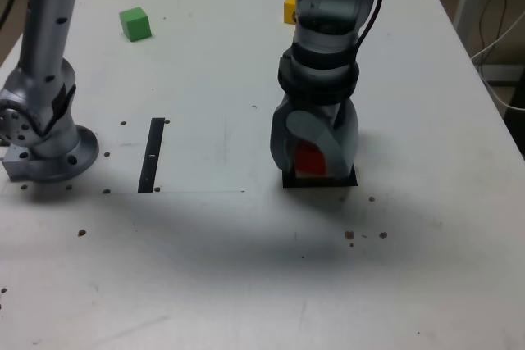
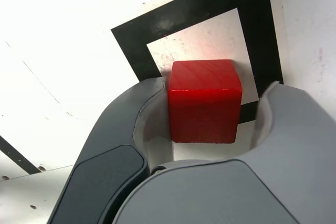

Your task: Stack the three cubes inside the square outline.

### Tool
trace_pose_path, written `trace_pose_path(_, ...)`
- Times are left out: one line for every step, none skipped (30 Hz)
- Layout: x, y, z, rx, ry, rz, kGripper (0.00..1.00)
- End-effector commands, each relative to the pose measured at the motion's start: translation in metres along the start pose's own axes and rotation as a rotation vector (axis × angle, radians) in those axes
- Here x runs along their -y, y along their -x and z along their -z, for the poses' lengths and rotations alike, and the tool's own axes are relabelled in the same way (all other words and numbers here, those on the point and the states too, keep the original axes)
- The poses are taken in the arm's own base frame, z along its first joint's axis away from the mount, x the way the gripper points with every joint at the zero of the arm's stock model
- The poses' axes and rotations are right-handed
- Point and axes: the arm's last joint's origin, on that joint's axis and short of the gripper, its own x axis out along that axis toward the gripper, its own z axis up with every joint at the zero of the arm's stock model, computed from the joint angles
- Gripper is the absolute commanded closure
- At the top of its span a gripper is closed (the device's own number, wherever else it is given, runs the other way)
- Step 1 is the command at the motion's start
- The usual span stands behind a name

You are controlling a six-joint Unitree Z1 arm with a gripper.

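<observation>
Exterior view: gripper (image 1: 312,161) points down at the square outline (image 1: 289,182), mid-table toward the exterior view's right edge, w/ red cube (image 1: 309,158) between its jaws; green cube (image 1: 135,23) sits near the far-left corner, yellow cube (image 1: 289,8) by the far edge, partly hidden behind the arm, and a thin black strip (image 1: 152,154) lies nearer the arm's base (image 1: 45,149). Wrist view: red cube (image 2: 205,100) rests on the outline's (image 2: 210,3) white centre, overlapping its black border on one side; gripper (image 2: 210,111) jaws are spread, one touching or nearly touching a cube side, the other w/ a clear gap, so no pinch.
</observation>
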Motion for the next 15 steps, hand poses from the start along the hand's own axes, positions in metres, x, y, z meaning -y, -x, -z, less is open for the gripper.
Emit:
trace_pose_path(0.0,0.002,0.001,0.006,-0.001,-0.006,0.16)
trace_pose_path(0.0,0.002,0.002,0.005,0.0,-0.008,0.13)
trace_pose_path(0.0,0.003,0.002,0.004,0.001,-0.01,0.1)
trace_pose_path(0.0,0.003,0.003,0.003,0.002,-0.014,0.08)
trace_pose_path(0.0,0.004,0.004,0.003,0.005,-0.018,0.06)
trace_pose_path(0.0,0.006,0.005,0.004,0.008,-0.023,0.04)
trace_pose_path(0.0,0.008,0.008,0.006,0.012,-0.03,0.02)
trace_pose_path(0.0,0.011,0.01,0.009,0.016,-0.036,0.01)
trace_pose_path(0.0,0.014,0.012,0.013,0.02,-0.042,0.01)
trace_pose_path(0.0,0.017,0.014,0.017,0.023,-0.048,0.01)
trace_pose_path(0.0,0.02,0.017,0.021,0.026,-0.053,0.01)
trace_pose_path(0.0,0.023,0.019,0.025,0.029,-0.058,0.01)
trace_pose_path(0.0,0.026,0.021,0.029,0.031,-0.064,0.01)
trace_pose_path(0.0,0.029,0.023,0.032,0.032,-0.068,0.01)
trace_pose_path(0.0,0.031,0.025,0.035,0.033,-0.073,0.01)
